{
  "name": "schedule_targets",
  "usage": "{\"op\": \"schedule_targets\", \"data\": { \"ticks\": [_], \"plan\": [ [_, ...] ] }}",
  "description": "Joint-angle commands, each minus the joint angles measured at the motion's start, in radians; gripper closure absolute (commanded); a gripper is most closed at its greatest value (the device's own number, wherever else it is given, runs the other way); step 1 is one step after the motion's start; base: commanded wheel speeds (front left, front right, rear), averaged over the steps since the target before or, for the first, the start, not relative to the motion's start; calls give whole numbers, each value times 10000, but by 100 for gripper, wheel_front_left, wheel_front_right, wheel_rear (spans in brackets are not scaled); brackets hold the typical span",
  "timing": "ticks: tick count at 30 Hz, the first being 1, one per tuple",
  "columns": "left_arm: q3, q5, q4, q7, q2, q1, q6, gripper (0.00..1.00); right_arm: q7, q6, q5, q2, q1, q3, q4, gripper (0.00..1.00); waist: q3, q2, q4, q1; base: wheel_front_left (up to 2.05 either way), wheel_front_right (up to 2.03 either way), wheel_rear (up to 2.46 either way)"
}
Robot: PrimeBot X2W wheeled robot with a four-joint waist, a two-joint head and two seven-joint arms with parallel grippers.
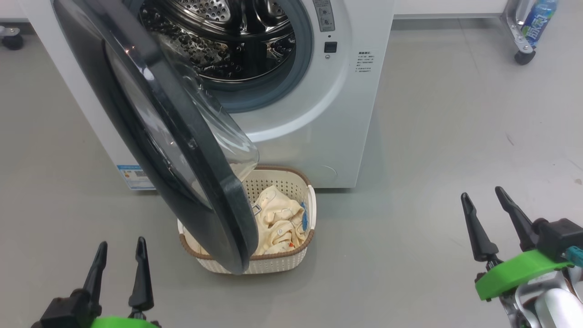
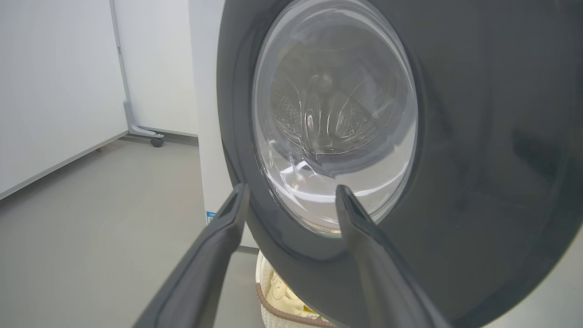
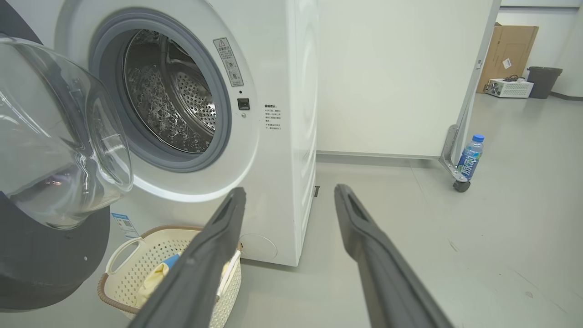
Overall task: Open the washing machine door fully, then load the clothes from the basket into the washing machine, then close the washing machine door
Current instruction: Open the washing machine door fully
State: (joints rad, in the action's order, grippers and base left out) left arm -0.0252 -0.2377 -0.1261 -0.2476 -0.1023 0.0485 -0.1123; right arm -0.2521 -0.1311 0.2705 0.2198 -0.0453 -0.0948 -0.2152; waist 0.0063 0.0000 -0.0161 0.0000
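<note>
Left fingers (image 1: 141, 269) and right fingers (image 1: 473, 232) spread, released; washing machine door (image 1: 159, 132) open above basket (image 1: 273, 265) of clothes (image 1: 278, 218).

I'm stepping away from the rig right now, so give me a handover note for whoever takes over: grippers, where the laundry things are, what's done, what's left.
Left gripper: open, empty, pointing at the outer face of the washing machine door.
Right gripper: open, empty, low on the right.
Door: partly open, overhanging the left end of the basket.
Clothes: in the basket, before the washing machine; drum looks empty.
Done: door unlatched and swung out.
Left: open it fully, load clothes, close door.
</note>
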Motion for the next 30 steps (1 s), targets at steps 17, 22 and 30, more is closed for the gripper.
{"op": "schedule_targets", "data": {
  "ticks": [17,22,30],
  "plan": [
    [517,95,395,-141,1,-187,211,0,-97,4,-471,-147,-1,135,265,0,63,0,-47,0,0,0,0],
    [513,99,351,-141,17,-261,243,0,-97,4,-516,-179,1,138,255,0,87,0,-38,0,0,0,0],
    [520,151,323,-141,-15,-372,245,0,-97,4,-546,-188,-11,150,145,0,115,0,-8,0,0,0,0]
  ]
}}
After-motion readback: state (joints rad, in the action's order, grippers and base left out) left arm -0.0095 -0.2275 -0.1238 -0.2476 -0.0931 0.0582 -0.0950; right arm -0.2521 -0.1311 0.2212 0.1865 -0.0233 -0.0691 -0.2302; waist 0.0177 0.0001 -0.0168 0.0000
